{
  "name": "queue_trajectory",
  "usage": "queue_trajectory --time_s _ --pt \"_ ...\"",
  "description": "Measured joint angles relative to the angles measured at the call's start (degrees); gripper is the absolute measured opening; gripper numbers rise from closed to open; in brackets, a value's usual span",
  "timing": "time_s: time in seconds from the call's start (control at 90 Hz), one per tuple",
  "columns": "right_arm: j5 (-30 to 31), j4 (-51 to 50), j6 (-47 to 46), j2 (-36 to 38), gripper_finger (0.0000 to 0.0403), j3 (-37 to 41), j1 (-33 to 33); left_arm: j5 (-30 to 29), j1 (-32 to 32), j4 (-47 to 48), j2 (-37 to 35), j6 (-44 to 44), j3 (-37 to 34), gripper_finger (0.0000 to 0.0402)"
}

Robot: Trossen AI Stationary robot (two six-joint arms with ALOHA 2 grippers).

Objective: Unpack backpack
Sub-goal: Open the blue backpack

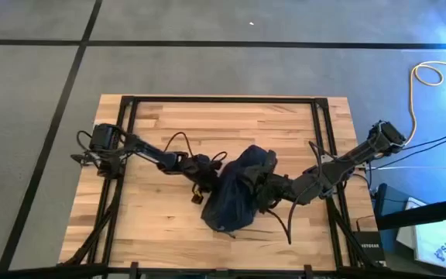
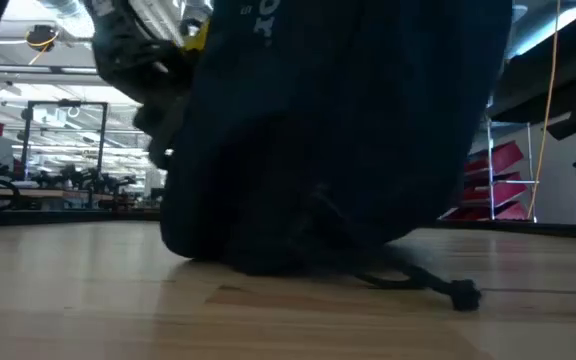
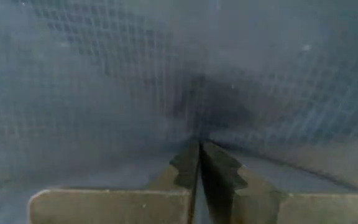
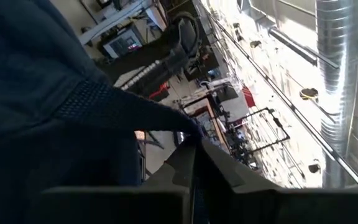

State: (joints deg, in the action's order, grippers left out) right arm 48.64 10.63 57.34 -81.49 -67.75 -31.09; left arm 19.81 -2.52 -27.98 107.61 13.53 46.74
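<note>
The left hand (image 1: 207, 172) reaches in from the left side of the desk (image 1: 169, 124) and meets the near edge of the backpack (image 1: 238, 194). In its wrist view its fingers (image 3: 185, 168) are pressed together with dark mesh fabric all around them, so it appears to be pushed against or into the bag's lining; whether a fold of cloth is caught between the fingers cannot be told.

The backpack lies just right of that hand, near the middle of the desk, bunched up and partly raised. From the low view it bulks large, with a strap end (image 2: 458, 293) trailing on the wood on its far side from that hand.

The right hand (image 1: 265, 190) comes in from the other side and touches the bag. Its wrist view shows its fingers (image 4: 185, 165) closed on an edge of the navy fabric, holding it up.

As a judgement, the step in hand is opening or steadying the bag: one hand lifts the cloth while the other works at the inside. No contents are visible yet. The next move likely calls for the right hand to hold the opening wide and still, so the left can spread its fingers and find something to draw out without snagging the mesh.
</note>
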Motion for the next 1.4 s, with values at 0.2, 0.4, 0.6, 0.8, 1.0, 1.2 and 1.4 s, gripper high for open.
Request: queue_trajectory --time_s 0.2,0.4,0.6,0.8,1.0,1.2,1.4 --pt "-0.34 0.0 1.66 0.0 0.0 0.0 0.22 2.42 0.43 -1.58 5.06 -0.04 3.62 0.0003" --pt "-3.52 0.09 1.4 0.0 0.0 0.0 2.01 4.41 -0.73 -1.67 10.49 1.16 8.95 0.0003" --pt "-5.09 -0.02 0.98 -0.02 0.0 0.0 4.27 6.91 -1.27 -1.32 13.11 1.62 13.16 0.0003" --pt "-11.12 -2.56 -5.32 -0.02 0.0 0.0 8.8 7.02 -1.58 -0.13 13.0 1.61 12.8 0.0003" --pt "-18.09 -9.45 -12.61 -0.14 0.0 -0.02 14.85 4.65 -1.6 2.2 12.9 2.89 12.77 0.0003" --pt "-25.82 -13.88 -20.55 -0.15 0.0 -0.02 19.99 3.92 -1.56 4.28 12.73 3.03 12.76 0.0003" --pt "-28.8 -18.33 -23.87 -0.15 0.0 -0.02 23.4 3.54 -0.99 5.89 12.62 3.43 12.83 0.0003"
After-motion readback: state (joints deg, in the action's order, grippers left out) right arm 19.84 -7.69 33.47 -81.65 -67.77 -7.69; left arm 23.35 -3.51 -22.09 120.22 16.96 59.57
